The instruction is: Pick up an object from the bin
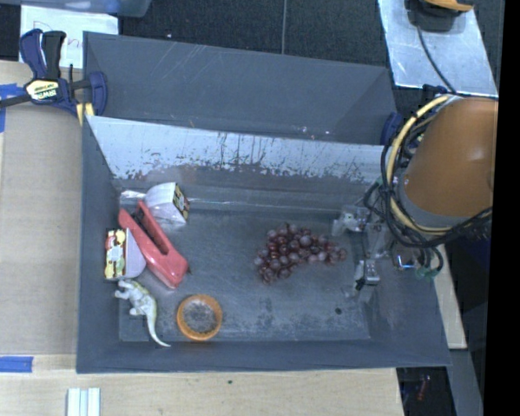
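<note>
Two-finger gripper (363, 282) low over bare floor of grey metal bin (249, 89), right side; open or clenched, impossible to tell. Nearest, just to view's left mid-floor: dark purple bunch of grapes (292, 251), long axis pointing roughly gripperward.

Reaches in from the right under a bulky orange cover (452, 152), trails dark cables (395, 214) looped beneath it, hangs the tool (364, 282) pointing down, low at right.

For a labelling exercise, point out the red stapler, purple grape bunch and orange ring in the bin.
red stapler (158, 245), camera view, middle of its body.
purple grape bunch (285, 252), camera view, centre of cluster.
orange ring (181, 316), camera view, left rim.
</note>
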You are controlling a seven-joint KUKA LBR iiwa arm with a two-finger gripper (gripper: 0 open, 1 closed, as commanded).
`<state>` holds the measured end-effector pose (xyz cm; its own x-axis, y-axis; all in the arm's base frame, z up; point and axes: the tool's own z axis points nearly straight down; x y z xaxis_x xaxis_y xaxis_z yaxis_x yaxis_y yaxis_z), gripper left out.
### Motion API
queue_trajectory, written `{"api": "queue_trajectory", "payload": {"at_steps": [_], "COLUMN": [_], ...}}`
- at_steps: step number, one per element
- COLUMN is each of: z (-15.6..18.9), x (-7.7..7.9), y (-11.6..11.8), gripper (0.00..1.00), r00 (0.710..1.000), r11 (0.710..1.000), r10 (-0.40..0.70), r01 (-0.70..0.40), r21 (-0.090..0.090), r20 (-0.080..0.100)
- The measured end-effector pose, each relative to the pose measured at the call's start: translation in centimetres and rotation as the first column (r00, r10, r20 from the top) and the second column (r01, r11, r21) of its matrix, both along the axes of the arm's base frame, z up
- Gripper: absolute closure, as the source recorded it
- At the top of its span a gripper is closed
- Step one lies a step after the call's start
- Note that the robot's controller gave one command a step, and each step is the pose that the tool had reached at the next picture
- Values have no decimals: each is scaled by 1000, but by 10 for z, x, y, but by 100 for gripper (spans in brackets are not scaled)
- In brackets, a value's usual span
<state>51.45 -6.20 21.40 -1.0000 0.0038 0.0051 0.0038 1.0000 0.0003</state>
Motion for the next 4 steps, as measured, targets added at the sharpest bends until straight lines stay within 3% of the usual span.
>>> {"api": "queue_trajectory", "payload": {"at_steps": [1,2,3,4], "z": [5,-60,-72,-79], "x": [2,39,72,83], "y": [0,18,43,36], "gripper": [0,0,0,0], "r00": [1000,992,985,980], "r11": [1000,992,986,980], "r10": [3,129,169,197], "r01": [-3,-129,-169,-197], "r21": [-1,-2,-4,-5], "r20": [9,12,20,18]}}
